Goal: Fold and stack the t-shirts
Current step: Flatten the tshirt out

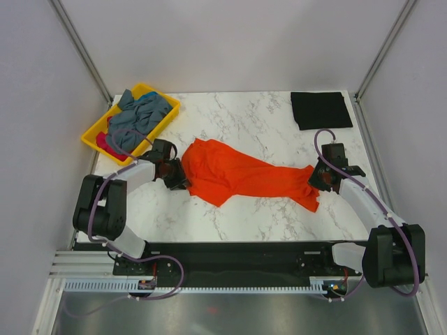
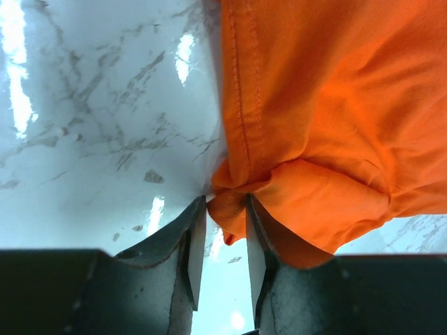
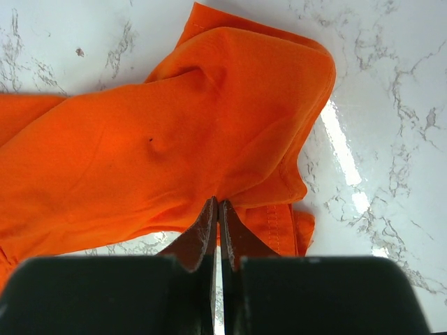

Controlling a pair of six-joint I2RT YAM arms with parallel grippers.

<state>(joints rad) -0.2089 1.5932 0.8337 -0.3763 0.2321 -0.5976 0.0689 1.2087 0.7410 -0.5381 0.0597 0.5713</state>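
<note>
White marble-pattern table [image 1: 244, 118], plain pale walls on three sides.

Left gripper [image 2: 225, 204]: jaws part-way in, pinching a bunched bit of hem of the orange t-shirt [image 1: 244, 178]. Right gripper [image 3: 218, 204]: jaws pressed almost together on a thin fold at the shirt's other end. The shirt lies rumpled across the middle of the table, drawn out in a long band between the two grippers, not flat and with no fold in it yet.

Progress, as judged:
- Done: one black t-shirt [image 1: 320, 109], folded to a neat rectangle at the far right corner. This looks like the start of the stack.
- In hand: the orange one, at the spreading-out step.
- Left: grey-blue t-shirts [image 1: 143, 112] and a pink t-shirt [image 1: 105, 139], heaped unfolded in the yellow tray [image 1: 94, 132] at the far left corner. How many are in the heap cannot be told.

Writing: no brand, label or print readable on any shirt, the tray or the arms.
</note>
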